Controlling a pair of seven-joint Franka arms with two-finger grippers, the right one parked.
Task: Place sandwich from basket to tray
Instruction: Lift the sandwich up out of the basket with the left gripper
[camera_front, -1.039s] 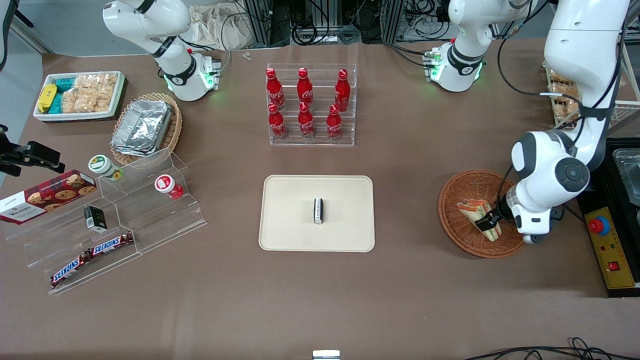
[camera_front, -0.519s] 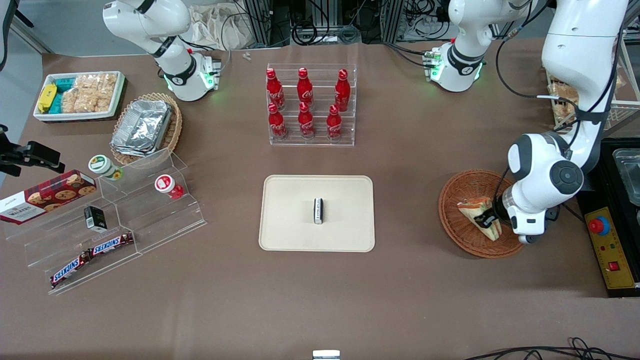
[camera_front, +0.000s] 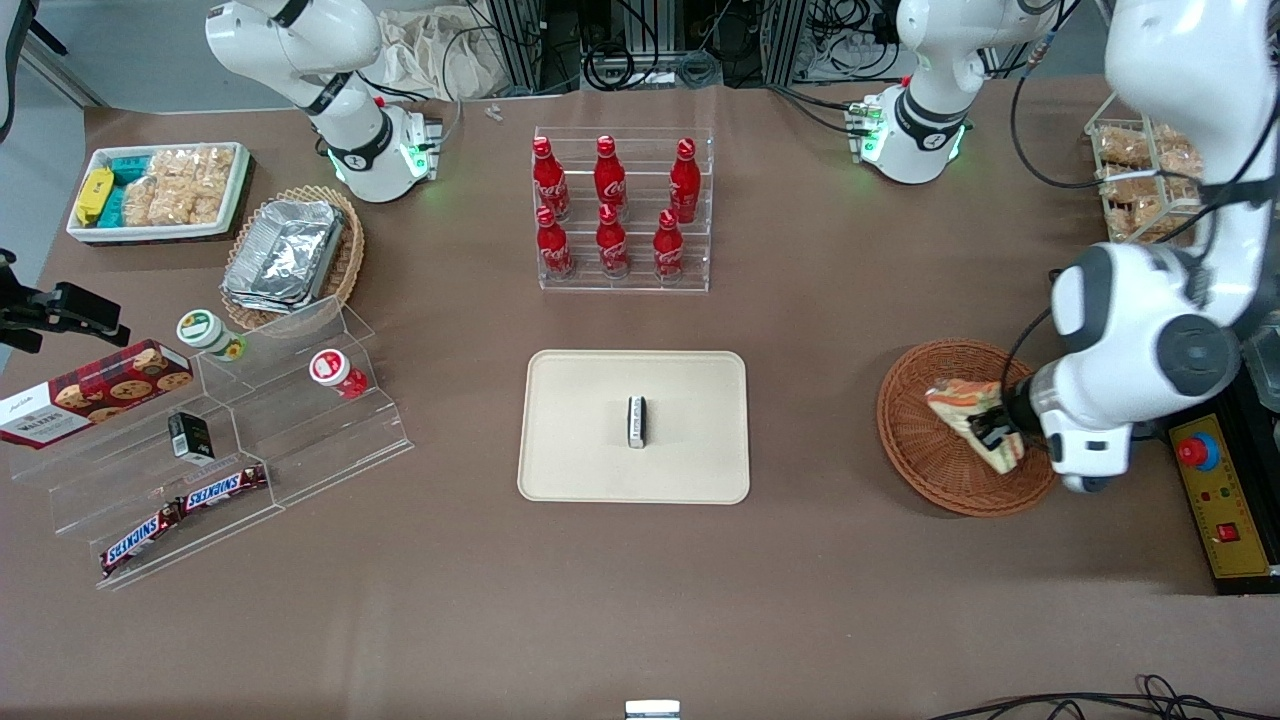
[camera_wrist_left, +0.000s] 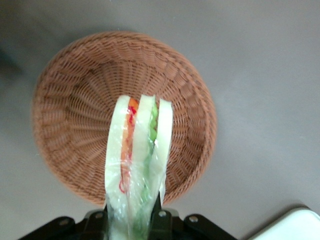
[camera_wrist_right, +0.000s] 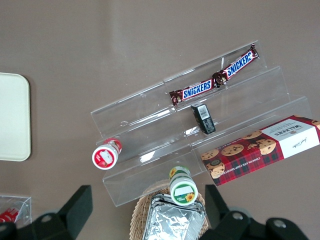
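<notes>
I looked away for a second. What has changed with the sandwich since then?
The tool, shut on the sandwich, has lifted it clear of the basket; the wrist view shows it hanging above the weave. Basket and tray stayed put.

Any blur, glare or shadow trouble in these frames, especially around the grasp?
Front view: even light, sharp; the hand holds the sandwich over the basket, arm edges slightly soft. Left wrist view: sandwich soft and close up, its wrap glinting; basket weave clear. Right wrist view: glare streaks on the acrylic shelf.
</notes>
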